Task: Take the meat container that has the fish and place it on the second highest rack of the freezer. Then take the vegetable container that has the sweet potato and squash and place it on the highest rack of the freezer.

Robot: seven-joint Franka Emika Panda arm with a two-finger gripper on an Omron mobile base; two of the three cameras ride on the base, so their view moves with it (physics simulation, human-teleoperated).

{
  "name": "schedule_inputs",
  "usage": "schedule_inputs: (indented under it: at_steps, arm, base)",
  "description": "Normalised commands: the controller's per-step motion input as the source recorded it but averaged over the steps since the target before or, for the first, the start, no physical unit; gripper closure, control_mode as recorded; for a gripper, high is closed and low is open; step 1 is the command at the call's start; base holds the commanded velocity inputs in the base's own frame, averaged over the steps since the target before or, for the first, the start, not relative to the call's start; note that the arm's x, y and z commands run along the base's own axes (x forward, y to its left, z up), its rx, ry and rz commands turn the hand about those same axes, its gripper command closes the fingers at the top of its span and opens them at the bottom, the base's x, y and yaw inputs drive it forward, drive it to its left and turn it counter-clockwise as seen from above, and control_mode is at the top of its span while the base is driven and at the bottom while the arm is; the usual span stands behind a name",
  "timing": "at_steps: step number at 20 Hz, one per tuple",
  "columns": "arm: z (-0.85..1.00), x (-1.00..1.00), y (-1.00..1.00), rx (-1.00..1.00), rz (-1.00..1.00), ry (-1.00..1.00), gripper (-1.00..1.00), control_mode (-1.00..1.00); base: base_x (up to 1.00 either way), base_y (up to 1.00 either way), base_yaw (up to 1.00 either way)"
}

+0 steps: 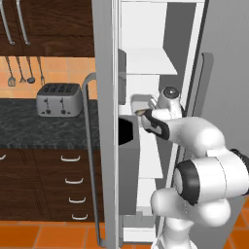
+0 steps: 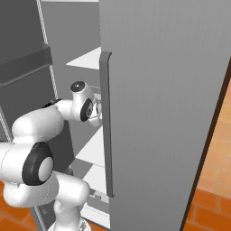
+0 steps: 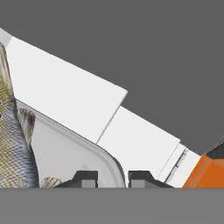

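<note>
Lying left of gripper (image 3: 113, 179): fish (image 3: 15, 140), in tray (image 3: 87, 151).

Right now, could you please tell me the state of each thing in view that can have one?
Freezer door: swung open.
Wider fridge door: closed.
End effector: shut on the rim of the tray.
Tray: held inside the freezer, above a white shelf.
Fish: lying in the tray.
Toaster: upright on the counter, slots empty.
</note>
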Motion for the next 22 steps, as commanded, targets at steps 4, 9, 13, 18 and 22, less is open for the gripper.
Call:
schedule_inputs:
  at_steps: [4, 9, 13, 18, 22]
  arm:
    - [-0.29, 0.96, 0.00, 0.00, -0.02, 0.03, 1.00, -1.00]
    - [-0.45, 0.93, -0.13, 0.00, 0.00, 0.07, 1.00, -1.00]
    - [-0.11, 1.00, -0.14, 0.00, -0.03, 0.00, 1.00, -1.00]
    - [-0.17, 0.39, -0.04, 0.00, 0.00, 0.00, -1.00, -1.00]
    - [0.00, -0.48, -0.03, 0.00, 0.00, -0.19, -1.00, -1.00]
  base:
    - [0.00, 0.00, 0.00]
    - [0.00, 0.00, 0.00]
    - [0.00, 0.00, 0.00]
    - [0.00, 0.00, 0.00]
    - [0.00, 0.00, 0.00]
